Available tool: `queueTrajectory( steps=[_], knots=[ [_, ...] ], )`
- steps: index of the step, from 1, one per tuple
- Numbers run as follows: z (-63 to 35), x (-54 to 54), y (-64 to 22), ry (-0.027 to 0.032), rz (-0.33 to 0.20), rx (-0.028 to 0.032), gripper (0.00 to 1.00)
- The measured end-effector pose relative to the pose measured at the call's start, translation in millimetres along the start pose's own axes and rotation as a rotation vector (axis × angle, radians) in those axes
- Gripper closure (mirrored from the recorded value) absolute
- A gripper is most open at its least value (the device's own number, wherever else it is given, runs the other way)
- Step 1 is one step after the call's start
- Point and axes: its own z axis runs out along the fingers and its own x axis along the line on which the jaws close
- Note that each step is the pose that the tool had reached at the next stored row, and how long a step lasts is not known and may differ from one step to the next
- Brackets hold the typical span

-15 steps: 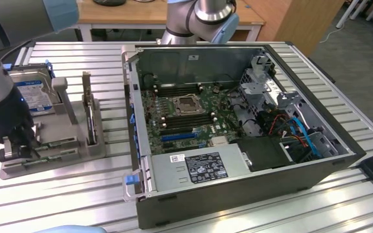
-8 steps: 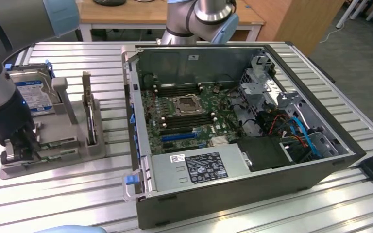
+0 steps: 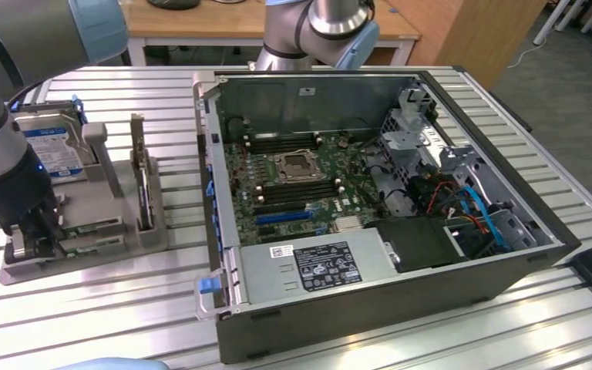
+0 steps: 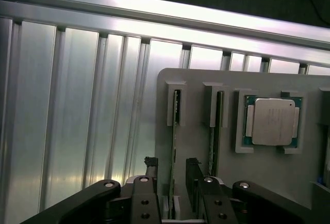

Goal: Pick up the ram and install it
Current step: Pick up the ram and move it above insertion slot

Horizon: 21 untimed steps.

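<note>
In the holder's point(image 4: 198, 149) slot the ram point(image 4: 176, 111) stands edge-up, lengthwise along it, between the fingers point(image 4: 151, 167) of the released hand point(image 4: 171, 166)

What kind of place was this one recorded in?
Probably a robotics lab bench set up for PC assembly: a slotted aluminium table, an open computer case and a grey parts holder with a CPU.

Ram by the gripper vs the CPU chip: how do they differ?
Shape: the ram is a long, thin green strip; the CPU chip is square with a silver top. Pose: the ram stands on edge in a narrow slot; the CPU chip lies flat in a square recess. The open gripper flanks the ram, not the CPU chip. Both sit in the same grey holder.
</note>
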Motion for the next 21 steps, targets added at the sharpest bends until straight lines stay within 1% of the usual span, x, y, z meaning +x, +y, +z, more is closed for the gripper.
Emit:
queueTrajectory(
  steps=[4,12,21],
  knots=[
    [1.2,0.0,-0.1,-0.0004,0.000,0.0007,0.64],
    [4.5,-0.4,-3.2,-0.0002,0.000,0.0002,0.64],
    [14.8,-1.3,-4.3,-0.0002,0.000,0.0003,0.64]
  ],
)
